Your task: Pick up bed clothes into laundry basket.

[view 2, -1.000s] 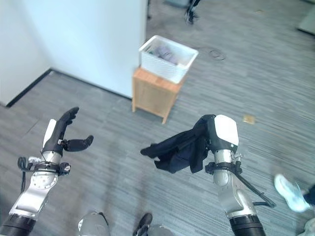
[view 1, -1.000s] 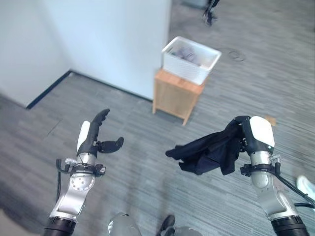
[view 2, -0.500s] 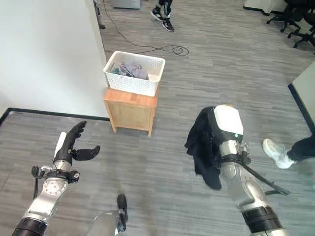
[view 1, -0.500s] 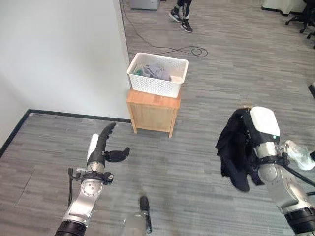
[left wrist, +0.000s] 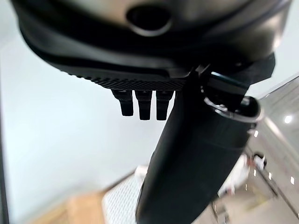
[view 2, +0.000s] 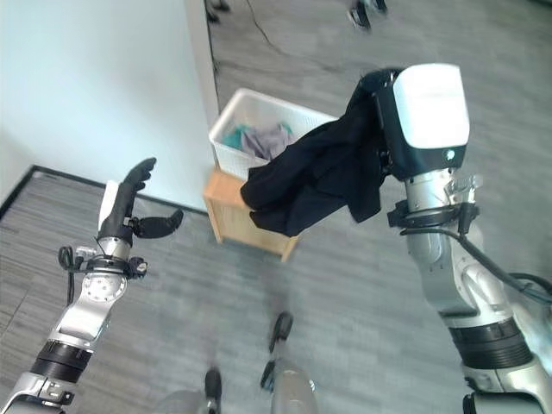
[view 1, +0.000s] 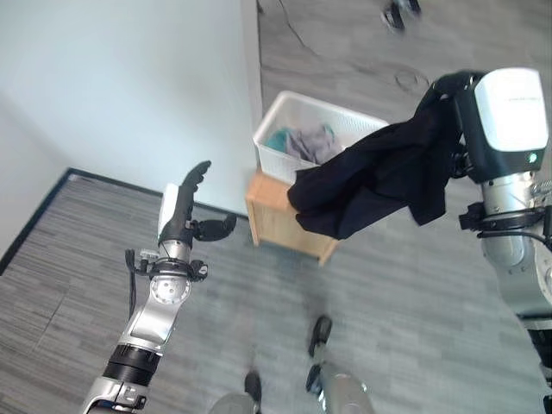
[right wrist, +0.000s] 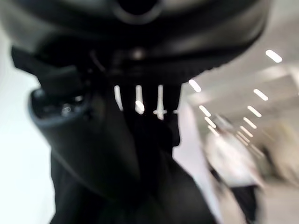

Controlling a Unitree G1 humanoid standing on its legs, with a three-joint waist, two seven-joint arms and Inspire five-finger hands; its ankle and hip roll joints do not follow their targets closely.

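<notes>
One black garment (view 1: 371,177) hangs from the right hand (view 1: 496,121), whose fingers are clenched on it, trailing toward eight o'clock across the white laundry basket (view 1: 280,129) on a wooden stand (view 1: 285,220). Left hand (view 1: 181,216) spread, empty.

The garment (view 1: 371,177) is black, the basket (view 1: 285,151) white with perhaps teal and grey clothes (view 1: 302,141) inside, the stand (view 1: 280,216) light wood, the floor (view 1: 405,310) grey-striped.

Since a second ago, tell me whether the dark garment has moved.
Yes. The dark garment in the right robot hand went up, now overlapping the white laundry basket.
</notes>
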